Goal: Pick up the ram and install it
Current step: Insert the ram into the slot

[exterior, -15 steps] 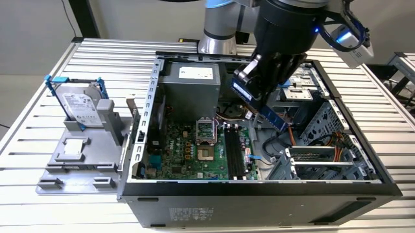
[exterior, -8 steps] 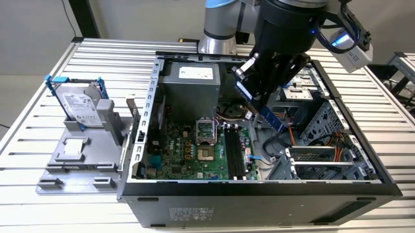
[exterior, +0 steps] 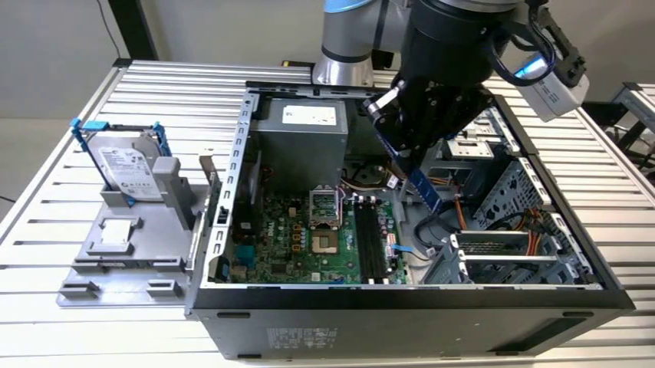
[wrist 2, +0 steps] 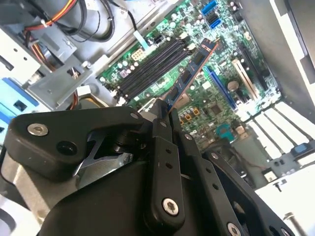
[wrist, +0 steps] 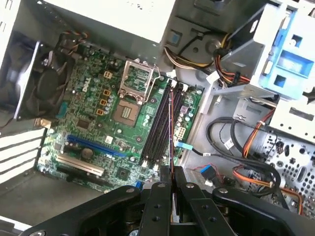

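— One pale sticker [exterior: 307, 337] on the near wall of that open black metal computer case [exterior: 409, 307], with lines of print I'll leave unread. Why is the case lying flat on the slatted aluminium worktop [exterior: 31, 253]?

— So the green motherboard [exterior: 297, 238] faces up and can be reached from above, I'd say. See the long black memory slots [exterior: 370, 241]? None of them looks filled.

— And the ram?

— In the air over them. The long, thin, blue-faced circuit-board ram [exterior: 425, 192] hangs slanted above the board, its lower end near the slots but seated in none. In the first wrist view the ram [wrist: 171, 132] is edge-on and runs along the slots [wrist: 157, 128].

— Held how?

— The black two-finger pincer [exterior: 401, 149] is clamped near its middle. Its fingers press the flat faces with only the board's thickness between them, plain in the second wrist view [wrist 2: 165, 112]. Gripped there, I reckon, so the contact edge stays free for the slot.

— Farther off?

— Towards the exterior view's left, a labelled silver hard drive in a blue frame [exterior: 128, 169] stands upright in a grey plastic fixture [exterior: 123, 261], apart from the pincer. At the back of the case sits a grey power-supply box [exterior: 297, 153] with a white label [exterior: 309, 115]. Beyond it rises the silver-grey arm [exterior: 343, 46].
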Available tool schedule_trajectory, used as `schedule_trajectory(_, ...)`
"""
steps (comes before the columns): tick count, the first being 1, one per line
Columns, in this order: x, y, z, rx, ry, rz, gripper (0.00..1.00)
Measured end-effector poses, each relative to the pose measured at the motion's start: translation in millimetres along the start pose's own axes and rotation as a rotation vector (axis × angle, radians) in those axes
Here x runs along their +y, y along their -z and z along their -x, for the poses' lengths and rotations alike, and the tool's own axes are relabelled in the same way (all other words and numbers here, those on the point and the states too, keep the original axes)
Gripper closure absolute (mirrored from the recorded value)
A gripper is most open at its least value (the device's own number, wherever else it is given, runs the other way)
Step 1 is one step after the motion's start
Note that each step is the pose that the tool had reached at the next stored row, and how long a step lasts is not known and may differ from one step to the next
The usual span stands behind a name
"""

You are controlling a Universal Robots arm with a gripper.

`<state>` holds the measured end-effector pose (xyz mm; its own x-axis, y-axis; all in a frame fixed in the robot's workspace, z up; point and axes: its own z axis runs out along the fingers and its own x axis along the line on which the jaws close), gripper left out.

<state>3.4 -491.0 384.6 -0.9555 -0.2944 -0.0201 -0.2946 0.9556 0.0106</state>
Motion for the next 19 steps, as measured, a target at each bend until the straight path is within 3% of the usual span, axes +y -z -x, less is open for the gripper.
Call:
schedule_trajectory(10, 1.0, 0.0, 0.3, -0.001, -0.094, -0.0019, 1.0)
schedule_trajectory(15, 4.2, -10.5, 1.1, -0.0013, -0.122, -0.0025, 1.0)
schedule_trajectory(19, 4.8, -12.2, 1.3, -0.0013, -0.128, -0.0028, 1.0)
